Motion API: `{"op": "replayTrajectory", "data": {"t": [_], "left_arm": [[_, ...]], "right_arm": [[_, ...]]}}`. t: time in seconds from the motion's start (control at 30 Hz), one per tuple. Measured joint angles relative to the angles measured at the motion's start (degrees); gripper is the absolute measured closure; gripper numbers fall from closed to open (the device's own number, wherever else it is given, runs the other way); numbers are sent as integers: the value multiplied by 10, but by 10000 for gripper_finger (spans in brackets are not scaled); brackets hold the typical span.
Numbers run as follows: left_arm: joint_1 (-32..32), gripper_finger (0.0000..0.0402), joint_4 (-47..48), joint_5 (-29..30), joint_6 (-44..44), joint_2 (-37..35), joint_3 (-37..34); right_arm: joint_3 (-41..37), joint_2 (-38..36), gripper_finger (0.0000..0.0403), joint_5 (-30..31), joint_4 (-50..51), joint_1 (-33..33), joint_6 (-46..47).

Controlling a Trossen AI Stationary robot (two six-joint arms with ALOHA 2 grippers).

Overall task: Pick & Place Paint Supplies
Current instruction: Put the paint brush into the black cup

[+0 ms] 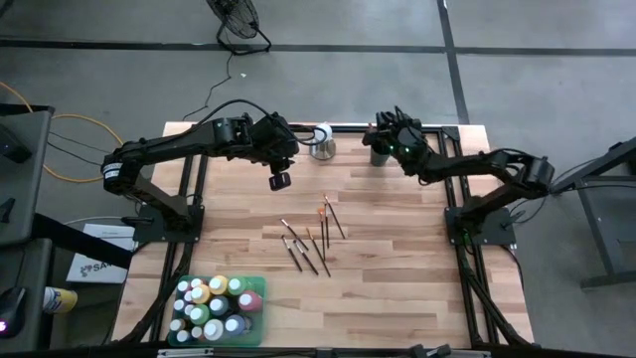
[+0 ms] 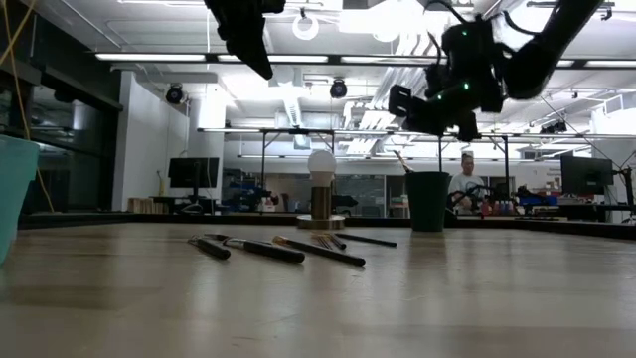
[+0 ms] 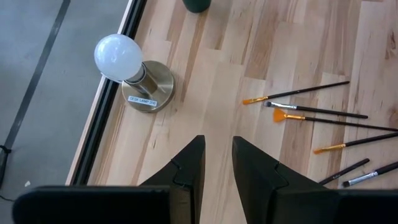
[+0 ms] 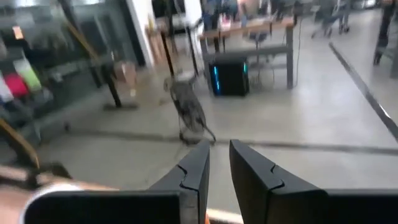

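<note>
Several thin brushes [image 1: 310, 239] lie flat on the wooden table near its middle; they also show in the low view [image 2: 278, 247] and the left wrist view [image 3: 311, 112]. Many small paint bottles [image 1: 214, 303] stand in a green bin near the front left. One brush [image 2: 401, 159] leans out of the dark green cup [image 1: 379, 154]. My left gripper [image 1: 283, 164] [image 3: 217, 140] hangs above the table between the lamp and the brushes, fingers a narrow gap apart, empty. My right gripper [image 1: 383, 131] [image 4: 219, 144] is high above the cup, pointing level past the far edge, fingers a narrow gap apart.
A white bulb on a brass base [image 1: 320, 139] [image 3: 127, 68] stands at the far edge, left of the cup. The green bin's wall [image 2: 12, 199] rises at the near left. Black frame rails run along the table's edges. A person [image 2: 465, 179] sits far behind the table.
</note>
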State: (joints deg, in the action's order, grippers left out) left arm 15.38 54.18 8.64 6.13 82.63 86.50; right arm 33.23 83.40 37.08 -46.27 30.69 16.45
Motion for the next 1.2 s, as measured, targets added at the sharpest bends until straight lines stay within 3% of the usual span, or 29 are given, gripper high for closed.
{"op": "replayTrajectory", "data": {"t": [0.3,0.5,0.63,0.8,1.2], "left_arm": [[0,325,0,0,0,0,0],[0,325,0,0,-2,0,0],[0,325,0,0,-4,0,0],[0,325,0,0,-4,0,0],[0,325,-2,0,-2,0,0]], "right_arm": [[158,-61,349,-76,405,39,22],[264,-79,377,-112,660,51,65],[291,-79,397,-195,798,64,131],[273,-77,400,-293,851,82,186],[258,-44,400,-335,831,82,211]]}}
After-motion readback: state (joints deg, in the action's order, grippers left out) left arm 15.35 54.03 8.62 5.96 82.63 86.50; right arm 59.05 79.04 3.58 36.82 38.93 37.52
